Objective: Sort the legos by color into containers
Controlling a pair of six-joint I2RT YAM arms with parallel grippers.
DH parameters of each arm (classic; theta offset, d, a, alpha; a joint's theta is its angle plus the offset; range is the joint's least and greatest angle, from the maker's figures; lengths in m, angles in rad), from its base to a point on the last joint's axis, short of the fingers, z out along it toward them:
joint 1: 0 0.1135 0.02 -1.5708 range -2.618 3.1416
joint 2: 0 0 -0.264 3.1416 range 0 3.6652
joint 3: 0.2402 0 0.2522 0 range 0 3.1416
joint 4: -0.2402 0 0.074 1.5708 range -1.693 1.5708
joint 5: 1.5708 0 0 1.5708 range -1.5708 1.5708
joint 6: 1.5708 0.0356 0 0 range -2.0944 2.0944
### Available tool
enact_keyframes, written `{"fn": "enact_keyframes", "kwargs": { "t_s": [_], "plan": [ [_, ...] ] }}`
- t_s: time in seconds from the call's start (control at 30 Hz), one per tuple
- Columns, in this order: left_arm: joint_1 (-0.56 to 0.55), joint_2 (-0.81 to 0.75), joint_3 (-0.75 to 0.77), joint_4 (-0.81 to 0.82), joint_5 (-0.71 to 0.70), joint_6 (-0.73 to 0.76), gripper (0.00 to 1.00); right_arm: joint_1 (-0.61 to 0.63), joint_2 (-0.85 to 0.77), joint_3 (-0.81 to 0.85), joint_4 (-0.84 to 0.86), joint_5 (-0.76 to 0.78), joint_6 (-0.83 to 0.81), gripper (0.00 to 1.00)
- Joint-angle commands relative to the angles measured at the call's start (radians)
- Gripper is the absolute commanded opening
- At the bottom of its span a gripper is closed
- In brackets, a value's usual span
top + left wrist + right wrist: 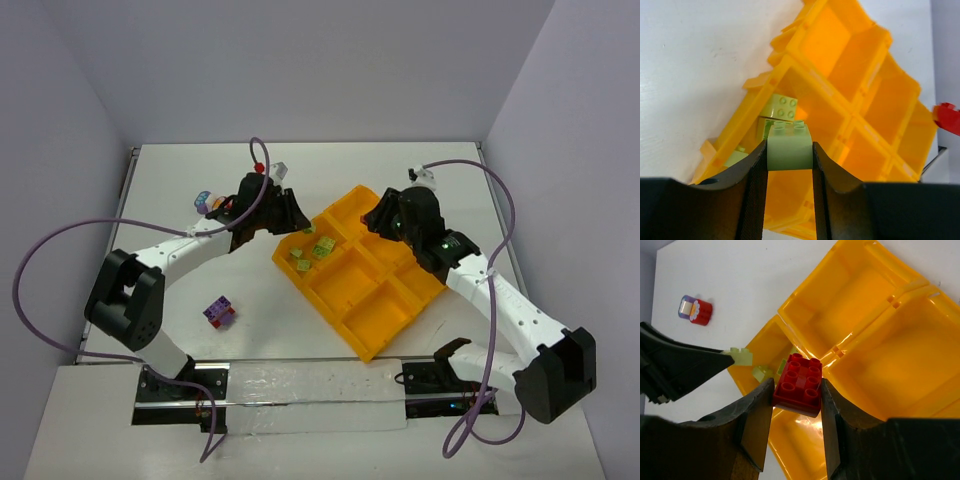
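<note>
My left gripper [789, 156] is shut on a yellow-green lego [789, 145] and holds it over the left corner compartment of the orange-yellow tray [860, 85]. Three more yellow-green legos [781, 106] lie in that compartment. My right gripper [797, 390] is shut on a red lego [799, 381] above the tray's dividing walls [840, 347]. In the top view the left gripper [299, 228] and right gripper [379, 218] face each other across the tray's far end [352, 200]. A purple-and-red clump [219, 311] sits on the table.
Another small lego clump [205, 201], red and purple in the right wrist view [695, 310], lies on the table behind the left arm. The tray's near compartments [385, 305] show nothing in them. Purple cables loop beside both arms.
</note>
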Motion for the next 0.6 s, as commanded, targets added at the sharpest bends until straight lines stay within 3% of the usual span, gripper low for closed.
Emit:
{"fn": "enact_keyframes", "kwargs": {
  "t_s": [0.0, 0.07, 0.23, 0.4, 0.57],
  "plan": [
    [-0.008, 0.004, 0.010, 0.014, 0.001, 0.012, 0.37, -0.003, -0.064, -0.034, 0.014, -0.019, -0.049, 0.00],
    [-0.012, -0.006, 0.004, 0.014, -0.005, 0.017, 0.57, 0.001, -0.076, -0.057, 0.015, -0.047, -0.066, 0.00],
    [-0.012, -0.048, 0.006, 0.002, -0.011, 0.020, 0.84, 0.072, -0.055, -0.071, 0.000, -0.104, -0.120, 0.00],
    [-0.009, -0.116, 0.037, -0.087, -0.073, 0.025, 0.87, 0.132, -0.035, -0.113, 0.012, -0.121, -0.132, 0.00],
    [0.028, -0.235, 0.009, -0.236, -0.303, -0.006, 0.84, 0.178, -0.011, -0.152, 0.017, -0.140, -0.146, 0.03]
  ]
}}
